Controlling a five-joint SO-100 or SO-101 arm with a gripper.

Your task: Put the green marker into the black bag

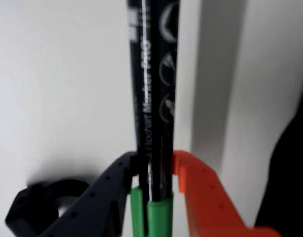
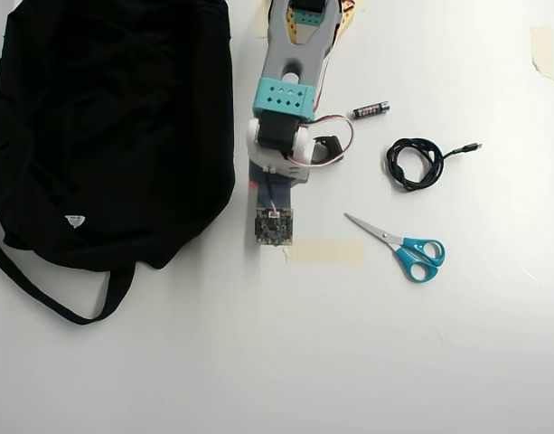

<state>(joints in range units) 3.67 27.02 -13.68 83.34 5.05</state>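
Pincer: clamped on the green marker, black finger one side, orange finger the other, in the wrist view.
Marker: barrel runs away from the jaws; green end sits behind them.
Black bag: left of the arm in the overhead view, apart.
Advice: keep grip firm, swing over the bag before releasing.

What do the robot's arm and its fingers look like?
In the wrist view, one finger is black and the other is orange, both with small holes. In the overhead view, the arm is grey with a teal perforated block, white joint and thin looping cable.
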